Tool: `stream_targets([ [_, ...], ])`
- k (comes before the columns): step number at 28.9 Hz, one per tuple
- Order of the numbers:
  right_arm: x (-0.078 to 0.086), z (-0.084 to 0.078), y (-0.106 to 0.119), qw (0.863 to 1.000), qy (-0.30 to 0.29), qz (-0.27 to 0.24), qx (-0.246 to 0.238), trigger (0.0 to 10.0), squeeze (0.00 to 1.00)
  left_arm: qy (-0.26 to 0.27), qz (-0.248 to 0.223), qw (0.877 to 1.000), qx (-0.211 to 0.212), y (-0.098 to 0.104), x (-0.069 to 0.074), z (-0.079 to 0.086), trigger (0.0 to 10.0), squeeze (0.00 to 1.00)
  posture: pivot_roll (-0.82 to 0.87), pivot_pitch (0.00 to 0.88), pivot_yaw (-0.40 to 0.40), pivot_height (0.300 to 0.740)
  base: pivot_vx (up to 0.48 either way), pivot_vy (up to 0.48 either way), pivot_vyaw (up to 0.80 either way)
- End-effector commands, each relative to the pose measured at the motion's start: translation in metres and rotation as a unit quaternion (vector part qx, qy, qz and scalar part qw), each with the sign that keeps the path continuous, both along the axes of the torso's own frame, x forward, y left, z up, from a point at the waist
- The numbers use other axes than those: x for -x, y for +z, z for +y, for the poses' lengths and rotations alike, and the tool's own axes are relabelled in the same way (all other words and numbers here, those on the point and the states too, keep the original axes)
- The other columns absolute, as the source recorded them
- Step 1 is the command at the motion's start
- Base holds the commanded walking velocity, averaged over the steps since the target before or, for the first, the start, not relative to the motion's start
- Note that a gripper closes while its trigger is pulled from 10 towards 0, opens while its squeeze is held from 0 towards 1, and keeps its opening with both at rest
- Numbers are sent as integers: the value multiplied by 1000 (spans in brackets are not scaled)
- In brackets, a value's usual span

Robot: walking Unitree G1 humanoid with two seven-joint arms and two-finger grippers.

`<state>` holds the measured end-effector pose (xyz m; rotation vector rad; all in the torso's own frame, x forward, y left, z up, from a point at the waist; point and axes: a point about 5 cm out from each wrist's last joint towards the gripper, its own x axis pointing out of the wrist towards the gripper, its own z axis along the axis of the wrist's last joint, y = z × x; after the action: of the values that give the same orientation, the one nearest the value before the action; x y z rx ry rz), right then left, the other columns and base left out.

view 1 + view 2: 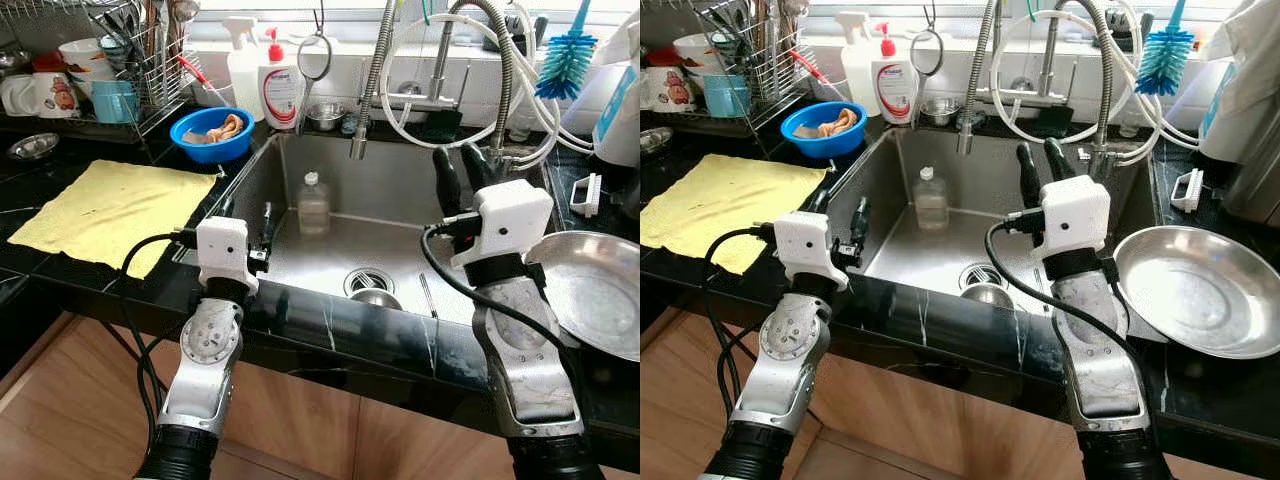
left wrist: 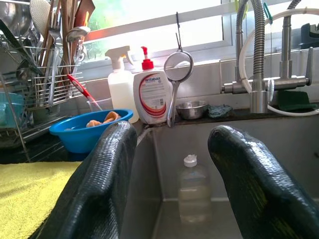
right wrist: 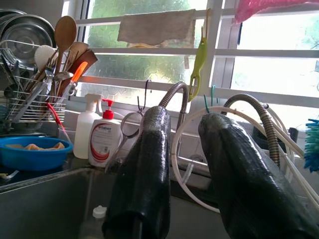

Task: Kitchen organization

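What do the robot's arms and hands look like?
Both arms are shiny silver metal with round holes. Each wrist has a white boxy block with a black cable looping out of it. The left gripper and right gripper each have two long, rounded black fingers with a fine woven-looking texture.

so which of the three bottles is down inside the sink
The small clear bottle with the white cap, standing upright in the basin. The white spray bottle and the red-pump soap bottle stand on the ledge behind the sink.
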<state>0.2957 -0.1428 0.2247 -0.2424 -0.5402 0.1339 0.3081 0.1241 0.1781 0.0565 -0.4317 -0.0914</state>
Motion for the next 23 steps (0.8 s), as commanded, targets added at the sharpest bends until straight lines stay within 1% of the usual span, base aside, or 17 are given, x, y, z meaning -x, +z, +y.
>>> stream_targets([
  [1, 0, 5, -1, 1000, 8, 0, -1, 10000, 0, 9, -1, 1000, 12, 1, 0, 4, 10000, 0, -155, 0, 65, 740, 0, 0, 0],
  [4, -2, 6, 0, 1000, 5, 1, 0, 10000, 0, 7, -1, 1000, 16, 1, -1, 3, 10000, 0, -155, 0, 64, 740, 0, 0, -594],
  [9, -5, 6, 1, 1000, 7, 3, -1, 10000, 0, 9, 0, 1000, 21, 1, -1, 4, 10000, 0, -154, 0, 60, 740, 0, 480, -790],
  [13, -6, 7, 3, 1000, 6, 3, -3, 10000, 0, 11, -4, 1000, 9, 0, 0, 4, 10000, 0, -154, 0, 59, 740, 0, 0, -777],
  [23, -9, 7, 8, 1000, 0, -2, -2, 10000, 0, 11, -8, 1000, 14, 2, -1, 4, 10000, 0, -155, 0, 58, 740, 0, 0, -776],
])
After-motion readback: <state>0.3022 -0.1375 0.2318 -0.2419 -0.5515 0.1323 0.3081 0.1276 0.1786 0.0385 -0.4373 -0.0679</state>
